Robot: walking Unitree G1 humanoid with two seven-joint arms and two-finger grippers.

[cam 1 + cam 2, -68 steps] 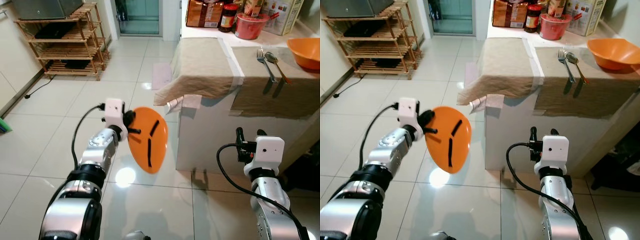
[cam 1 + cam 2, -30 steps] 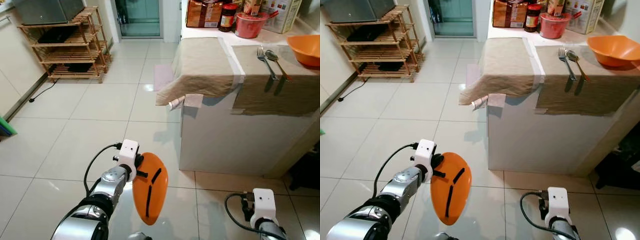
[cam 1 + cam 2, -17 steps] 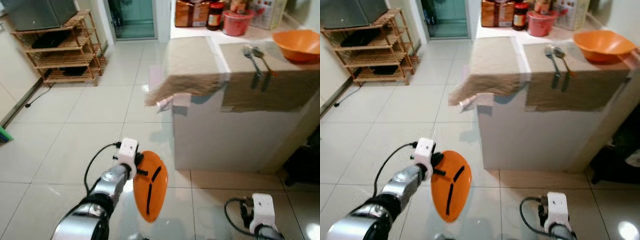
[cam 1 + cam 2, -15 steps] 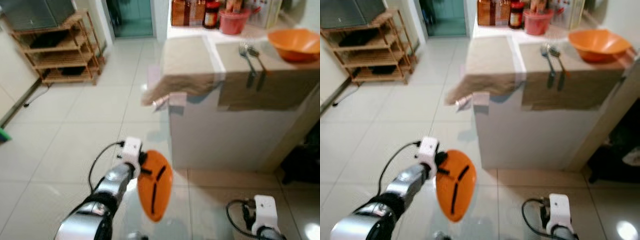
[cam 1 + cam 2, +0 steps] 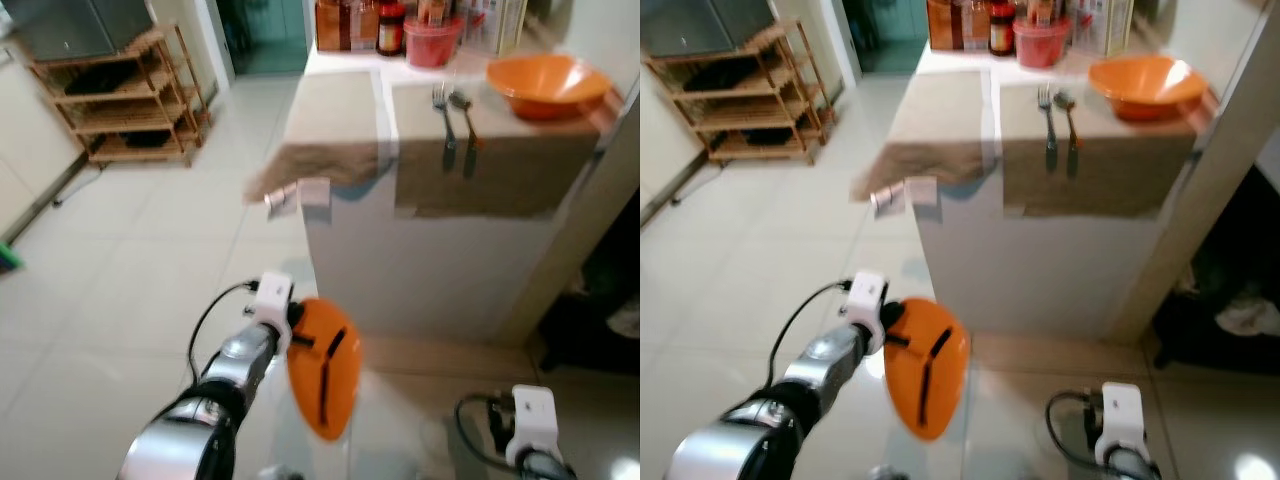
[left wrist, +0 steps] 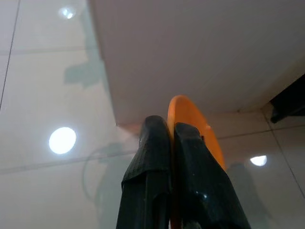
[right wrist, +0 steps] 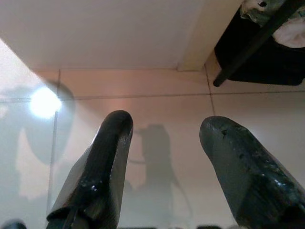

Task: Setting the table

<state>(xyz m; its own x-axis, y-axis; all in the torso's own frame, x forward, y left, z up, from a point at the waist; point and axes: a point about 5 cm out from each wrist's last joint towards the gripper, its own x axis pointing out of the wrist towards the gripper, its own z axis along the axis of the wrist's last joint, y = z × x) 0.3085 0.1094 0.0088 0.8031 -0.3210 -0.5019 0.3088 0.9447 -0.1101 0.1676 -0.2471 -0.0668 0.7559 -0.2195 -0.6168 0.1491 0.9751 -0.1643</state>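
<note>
An orange plate (image 5: 324,380) hangs in the air above the tiled floor (image 5: 110,290), low in front of the counter (image 5: 430,270), held on edge with its long axis running roughly up and down and its face turned toward the robot's right. The left gripper (image 6: 170,131) pinches the plate's rim, its two black fingers (image 6: 151,143) pressed close together with the thin orange edge between them. One finger lies across the plate's face as a dark bar in the head views.

The right gripper (image 7: 164,131) hangs low at the robot's side over the floor, its fingers spread wide apart with nothing between them.

On the counter, covered by a beige cloth (image 5: 1080,160), an orange bowl (image 5: 1145,85) sits near the far right corner; what it holds cannot be made out. A fork (image 5: 1047,112) and a spoon (image 5: 1070,115) lie side by side on the cloth, well apart from the plate. A red pot (image 5: 1038,42) and jars stand at the back. A wooden rack (image 5: 120,100) stands against the left wall.
</note>
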